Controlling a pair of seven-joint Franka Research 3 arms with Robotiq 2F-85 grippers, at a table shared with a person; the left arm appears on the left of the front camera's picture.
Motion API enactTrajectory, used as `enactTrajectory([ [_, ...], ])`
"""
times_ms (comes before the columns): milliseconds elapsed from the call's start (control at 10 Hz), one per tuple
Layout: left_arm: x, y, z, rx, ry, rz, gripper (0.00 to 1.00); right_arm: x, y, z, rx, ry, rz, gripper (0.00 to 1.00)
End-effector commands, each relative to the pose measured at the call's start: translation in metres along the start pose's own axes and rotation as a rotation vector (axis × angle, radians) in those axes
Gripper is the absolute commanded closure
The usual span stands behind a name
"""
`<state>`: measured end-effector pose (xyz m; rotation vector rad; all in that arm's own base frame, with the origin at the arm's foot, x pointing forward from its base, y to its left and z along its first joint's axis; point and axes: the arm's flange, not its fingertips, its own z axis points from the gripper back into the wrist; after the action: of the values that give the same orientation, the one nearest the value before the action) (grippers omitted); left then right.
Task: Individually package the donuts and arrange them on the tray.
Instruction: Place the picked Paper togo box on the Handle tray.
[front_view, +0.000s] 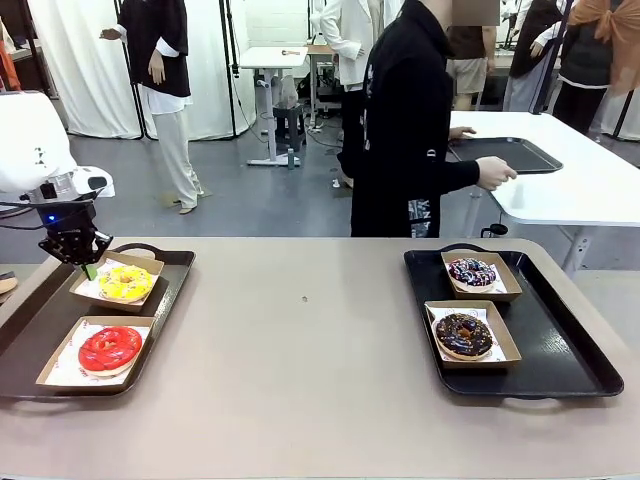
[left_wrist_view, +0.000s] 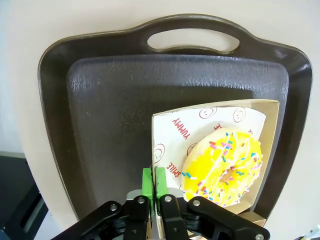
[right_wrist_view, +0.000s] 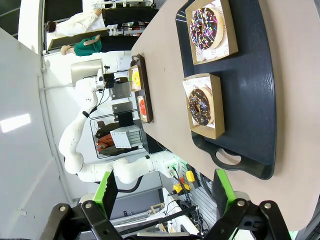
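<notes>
a wide beige table (front_view: 300, 370) fills the near half of the room, with a dark tray (front_view: 170, 275) at its left end and a second dark tray (front_view: 570, 350) at its right end, well apart. on the left tray a yellow donut (front_view: 125, 282) with sprinkles sits in a shallow cardboard box (front_view: 148, 266) lined with printed paper, and nearer the robot a red donut (front_view: 110, 348) sits in its own box (front_view: 55, 365). on the right tray a sprinkled donut (front_view: 472, 271) lies in the farther box (front_view: 508, 285) and a chocolate donut (front_view: 463, 335) in the nearer box (front_view: 505, 345). the left gripper (front_view: 88, 266) hangs at the corner of the yellow donut's box; in the left wrist view its green fingers (left_wrist_view: 147, 181) stand close together with the box's edge and paper between them, but whether they are clamped on it or have let go i cannot tell. the right gripper (right_wrist_view: 165, 192) is raised off beyond the right end of the table with its jaws spread wide and nothing between them. across the table a person in black (front_view: 400, 130) stands turned toward a white table (front_view: 580, 180) that carries another dark tray (front_view: 505, 155), one hand (front_view: 495, 173) just beside it. the floor behind is grey, with white curtains at the back.
</notes>
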<state>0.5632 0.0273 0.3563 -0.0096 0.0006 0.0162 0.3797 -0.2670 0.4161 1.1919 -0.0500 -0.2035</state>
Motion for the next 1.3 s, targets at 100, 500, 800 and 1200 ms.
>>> enactTrajectory([
  [100, -0.007, -0.003, 0.006, 0.014, -0.003, 0.025, 0.1, -0.001, 0.002, 0.0, 0.005, -0.002, -0.012, 0.0],
  [500, -0.024, 0.004, 0.031, 0.018, -0.009, 0.053, 0.47, -0.001, 0.002, 0.0, 0.005, -0.002, -0.012, 0.0],
  [800, -0.038, 0.008, 0.043, -0.027, 0.013, 0.042, 0.18, -0.001, 0.002, 0.0, 0.005, -0.002, -0.012, 0.0],
  [1200, -0.038, 0.007, 0.049, -0.025, 0.007, 0.047, 0.0, -0.001, 0.002, 0.0, 0.005, -0.002, -0.012, 0.0],
])
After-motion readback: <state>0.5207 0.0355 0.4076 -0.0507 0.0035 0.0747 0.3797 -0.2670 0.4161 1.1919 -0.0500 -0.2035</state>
